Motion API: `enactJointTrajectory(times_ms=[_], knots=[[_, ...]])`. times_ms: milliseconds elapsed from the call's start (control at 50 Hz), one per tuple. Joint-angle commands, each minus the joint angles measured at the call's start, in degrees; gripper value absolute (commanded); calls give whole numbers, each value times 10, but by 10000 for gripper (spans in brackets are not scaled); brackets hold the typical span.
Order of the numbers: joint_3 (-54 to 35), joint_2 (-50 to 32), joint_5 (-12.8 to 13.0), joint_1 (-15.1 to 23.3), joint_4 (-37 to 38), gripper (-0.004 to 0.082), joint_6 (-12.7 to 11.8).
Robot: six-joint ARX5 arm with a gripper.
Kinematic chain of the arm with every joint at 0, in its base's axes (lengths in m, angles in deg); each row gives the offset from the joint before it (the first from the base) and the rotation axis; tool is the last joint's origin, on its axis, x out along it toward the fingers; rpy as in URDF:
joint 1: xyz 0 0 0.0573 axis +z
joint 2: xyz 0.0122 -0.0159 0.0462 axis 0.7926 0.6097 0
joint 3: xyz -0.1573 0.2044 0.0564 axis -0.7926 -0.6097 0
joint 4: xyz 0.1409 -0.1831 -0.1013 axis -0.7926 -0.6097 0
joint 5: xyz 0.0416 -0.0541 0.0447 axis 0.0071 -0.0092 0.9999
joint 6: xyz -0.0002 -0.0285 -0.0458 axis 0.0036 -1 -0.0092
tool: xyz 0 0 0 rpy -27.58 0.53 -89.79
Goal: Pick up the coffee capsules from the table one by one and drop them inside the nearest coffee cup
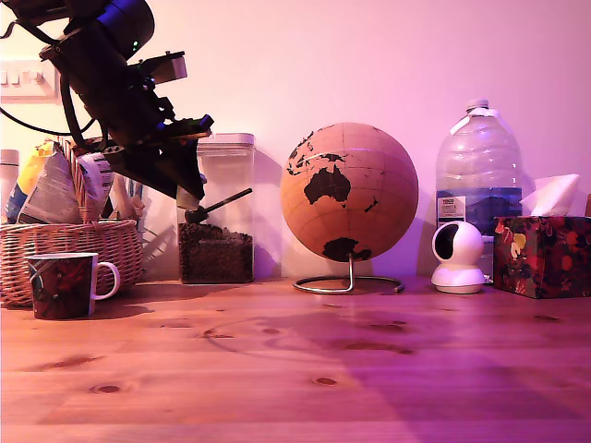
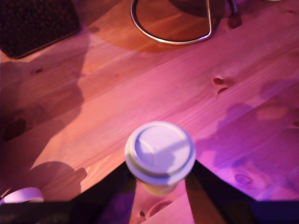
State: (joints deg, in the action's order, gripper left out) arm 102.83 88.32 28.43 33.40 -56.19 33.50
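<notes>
Exterior view: the gripper [image 1: 189, 198] hangs raised above the pine table [image 1: 295, 369], over and toward the globe [image 1: 349, 192] side of the red-and-black coffee cup [image 1: 63, 284], which stands in front of the wicker basket [image 1: 74, 254]. Wrist view: the jaws are closed part-way on a pale coffee capsule [image 2: 160, 154], gripped at its sides high over the planks, with the cup's white rim [image 2: 21, 195] off to one side.

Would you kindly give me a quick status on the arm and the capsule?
Gripper shut on coffee capsule, raised above the table. Coffee cup upright by the wicker basket, exterior view's left. No obstruction visible near the cup.
</notes>
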Motion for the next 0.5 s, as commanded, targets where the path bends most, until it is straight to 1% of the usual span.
enactJointTrajectory(times_ms=[0, 380, 400, 480], knots=[[-7, -15, 2, -1, 13, 235, -5], [-7, -15, 2, -2, 15, 235, -5], [-7, -15, 2, -2, 15, 235, -18], [-7, -15, 2, -1, 15, 235, -18]])
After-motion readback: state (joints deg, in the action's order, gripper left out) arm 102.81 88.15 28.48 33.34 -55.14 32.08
